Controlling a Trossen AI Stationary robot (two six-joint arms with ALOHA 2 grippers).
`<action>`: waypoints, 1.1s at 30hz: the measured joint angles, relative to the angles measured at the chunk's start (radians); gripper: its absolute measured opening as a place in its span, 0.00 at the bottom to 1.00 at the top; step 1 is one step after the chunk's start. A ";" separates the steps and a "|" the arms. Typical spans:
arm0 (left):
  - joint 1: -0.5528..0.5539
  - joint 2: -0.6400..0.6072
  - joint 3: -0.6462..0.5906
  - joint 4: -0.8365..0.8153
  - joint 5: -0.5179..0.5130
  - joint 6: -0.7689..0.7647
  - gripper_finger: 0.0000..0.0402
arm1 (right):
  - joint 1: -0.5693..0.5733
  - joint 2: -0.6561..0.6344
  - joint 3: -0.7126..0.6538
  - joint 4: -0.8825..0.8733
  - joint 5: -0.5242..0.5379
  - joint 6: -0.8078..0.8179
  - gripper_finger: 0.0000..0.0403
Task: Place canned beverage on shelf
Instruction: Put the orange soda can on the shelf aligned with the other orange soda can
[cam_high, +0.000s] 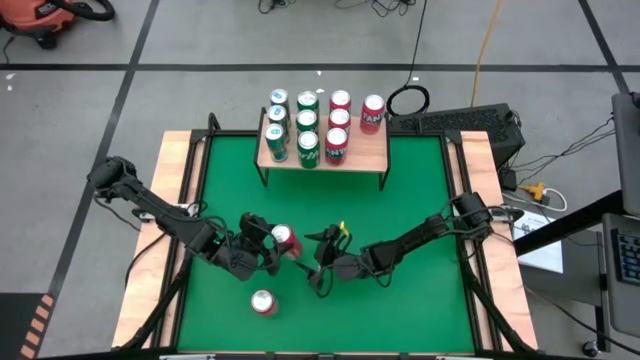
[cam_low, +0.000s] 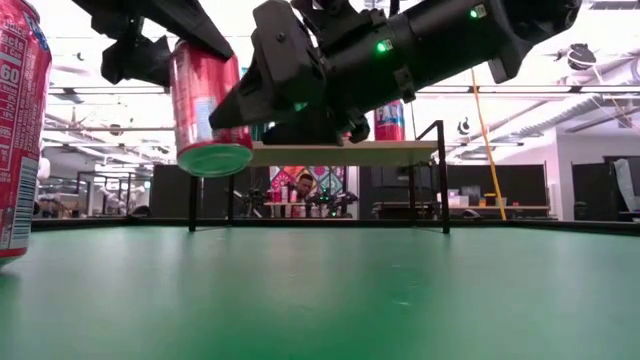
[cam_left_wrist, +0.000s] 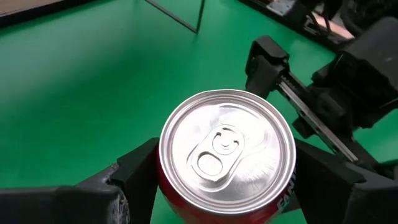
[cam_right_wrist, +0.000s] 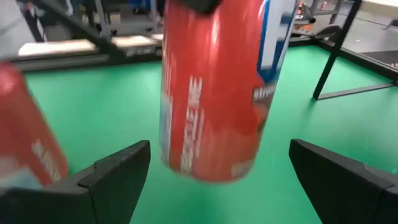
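**Can in the air between two grippers: where the handover could fail**

The green table (cam_high: 215, 250) carries the shelf (cam_high: 365, 152) at its far edge, and that wooden top is already crowded with cans (cam_high: 308, 127), green and red, in close rows; only its front right corner looks bare. A careless placement there could knock a neighbour over or push one off the back.

The left gripper (cam_high: 268, 243) is clamped on a red can (cam_high: 285, 240), held clear of the table near the middle, slightly tilted in the low view. The right gripper (cam_right_wrist: 217, 171) faces it with fingers spread wide, one to each side of the can, not touching it.

If this is a handover, the likely trouble is timing: the left letting go before the right has closed would drop the can. A tilted can may also be pinched off-centre and slip.

A second red can (cam_high: 263, 302) stands near the front edge, close enough for a swinging arm to clip.
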 joint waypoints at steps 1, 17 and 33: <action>0.004 0.000 0.000 0.001 -0.003 -0.007 0.72 | -0.005 0.000 0.000 0.011 0.001 0.007 0.94; 0.037 0.035 0.000 0.164 -0.100 -0.056 0.72 | -0.090 -0.001 -0.002 0.077 0.011 -0.049 0.94; 0.051 0.061 0.000 0.204 -0.106 0.018 0.77 | -0.121 0.000 -0.002 0.085 0.009 -0.066 0.75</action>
